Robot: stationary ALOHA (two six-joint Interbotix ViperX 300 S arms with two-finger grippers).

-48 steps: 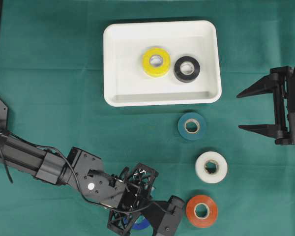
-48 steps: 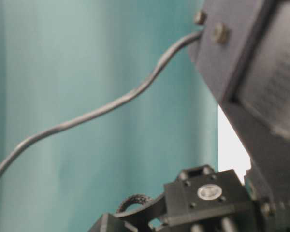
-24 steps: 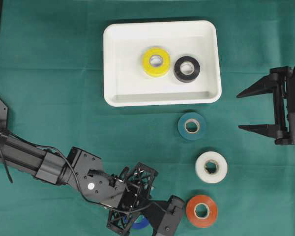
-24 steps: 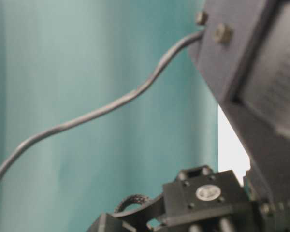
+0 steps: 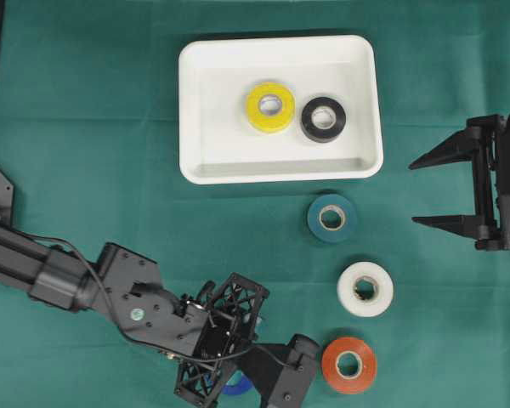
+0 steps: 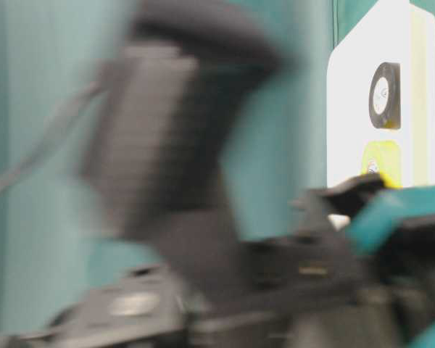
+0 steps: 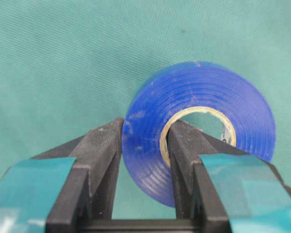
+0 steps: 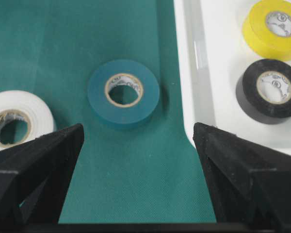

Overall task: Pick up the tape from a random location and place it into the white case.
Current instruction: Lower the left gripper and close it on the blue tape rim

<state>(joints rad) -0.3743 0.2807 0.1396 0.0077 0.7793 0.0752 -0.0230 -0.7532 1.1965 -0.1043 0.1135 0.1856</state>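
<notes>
Left gripper point(image 7: 144, 160): clamped on the wall of the blue tape point(image 7: 199, 131), one finger set inside the core, the other outside; seen at 6 o'clock of the overhead view point(image 5: 238, 382).
Blue tape: tilted up off the cloth in the left wrist view; only a sliver is seen from overhead, under the arm.
Orange tape point(image 5: 348, 365): laid flat, just at 3 o'clock of the left gripper.
White tape point(image 5: 365, 289): flat, at 12 o'clock of the orange one.
Teal tape point(image 5: 331, 218): flat, just at 6 o'clock of the case.
Right gripper point(image 5: 442, 189): jaws held wide, nothing between them, at 3 o'clock of the view, well apart from the case.
Case point(image 5: 206, 93): at 12 o'clock of the view; a yellow tape point(image 5: 269, 106) and a black tape point(image 5: 323, 119) are held inside, side by side.
Cloth point(image 5: 85, 144): green, woven, spread over the whole surface.
Table-level view: blurred by a dark arm.
</notes>
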